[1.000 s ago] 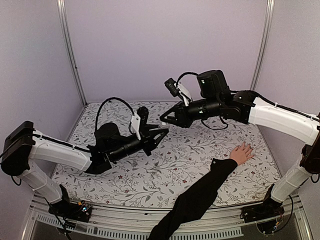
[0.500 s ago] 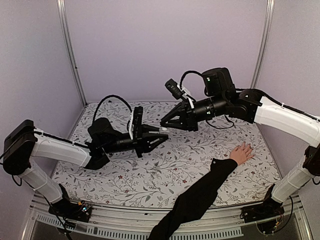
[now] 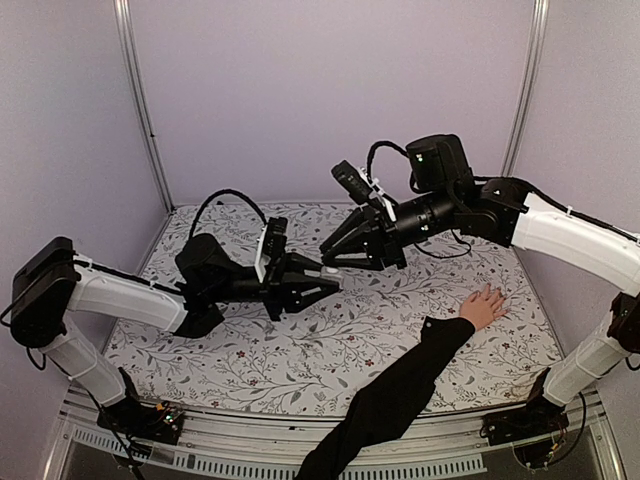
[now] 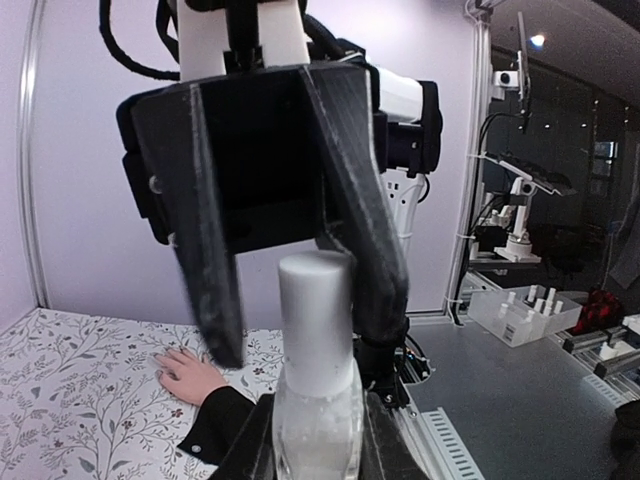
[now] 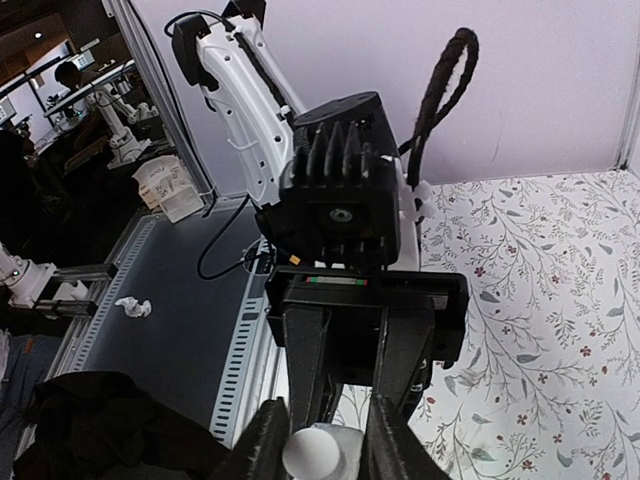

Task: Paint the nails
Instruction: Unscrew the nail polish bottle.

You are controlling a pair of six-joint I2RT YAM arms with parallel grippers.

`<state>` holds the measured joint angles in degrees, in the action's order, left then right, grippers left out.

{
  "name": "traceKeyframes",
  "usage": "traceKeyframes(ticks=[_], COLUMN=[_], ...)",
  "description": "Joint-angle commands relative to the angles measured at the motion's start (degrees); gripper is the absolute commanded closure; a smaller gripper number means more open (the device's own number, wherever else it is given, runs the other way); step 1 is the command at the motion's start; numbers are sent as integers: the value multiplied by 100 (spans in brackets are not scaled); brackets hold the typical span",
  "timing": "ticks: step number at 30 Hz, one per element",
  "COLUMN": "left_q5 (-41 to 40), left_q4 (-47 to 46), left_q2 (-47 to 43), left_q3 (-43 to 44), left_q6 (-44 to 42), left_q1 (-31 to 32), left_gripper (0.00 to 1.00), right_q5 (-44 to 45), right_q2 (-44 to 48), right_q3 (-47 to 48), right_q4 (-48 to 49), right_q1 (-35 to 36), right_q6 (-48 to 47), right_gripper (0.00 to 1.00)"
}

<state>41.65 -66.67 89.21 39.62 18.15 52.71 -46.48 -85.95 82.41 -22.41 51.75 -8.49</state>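
My left gripper [image 3: 322,280] is shut on a small pale translucent bottle [image 4: 315,425] with a white cap [image 4: 315,320] and holds it sideways above the table's middle. My right gripper [image 3: 335,258] is open, with one finger [image 4: 362,230] on each side of the cap; the cap [image 5: 320,455] shows between its fingertips in the right wrist view. A light-skinned hand [image 3: 485,305] with a black sleeve [image 3: 400,385] lies flat at the right, fingers spread. It also shows in the left wrist view [image 4: 185,375]. Its nails are too small to make out.
The floral tablecloth [image 3: 330,345] covers the table. Purple walls close in the back and sides, with metal posts [image 3: 140,100] at the corners. The sleeved arm crosses the near right part of the table from its front edge.
My left gripper has carried the bottle a little towards the table's front edge. My right gripper has risen a little, and its jaws now straddle the cap. The hand has not moved.
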Motion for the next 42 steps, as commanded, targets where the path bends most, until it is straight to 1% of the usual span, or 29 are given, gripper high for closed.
traceKeyframes(ticks=[1,3,6,10,17,19,23,24,30,37,42], left_q5=[-840,-1392,-2035,-2766,-3941,-4082,-4147,-4303,-4516,-4551,-4532], left_q4=[54,339,808,1216,1731,1758,1826,1856,1904,2018,2080], left_q2=[-362,-519,-678,-770,-704,-642,-536,-510,-441,-388,-361], left_q3=[-65,-118,-104,-85,100,153,281,314,410,512,556], left_q6=[-616,-824,-1134,-1397,-1663,-1722,-1771,-1798,-1806,-1986,-2016], left_q1=[159,153,160,193,365,426,496,511,542,573,597], left_gripper=[100,100,100,100,100,100,100,100,100,100,100], right_q5=[507,823,1148,1495,2278,2418,2499,2496,2415,2332,2302], right_q2=[107,161,179,191,153,108,-34,-71,-171,-296,-349], right_q3=[-67,-76,-76,-56,-31,-19,69,77,91,146,199], right_q4=[263,299,348,459,592,623,621,623,633,587,581], right_q1=[38,23,-71,-173,-174,-174,-174,-174,-173,-174,-174], right_q6=[204,335,639,1076,1618,1713,1887,1913,2033,2060,2037], right_gripper=[63,52,43,41,48,51,59,61,68,70,85])
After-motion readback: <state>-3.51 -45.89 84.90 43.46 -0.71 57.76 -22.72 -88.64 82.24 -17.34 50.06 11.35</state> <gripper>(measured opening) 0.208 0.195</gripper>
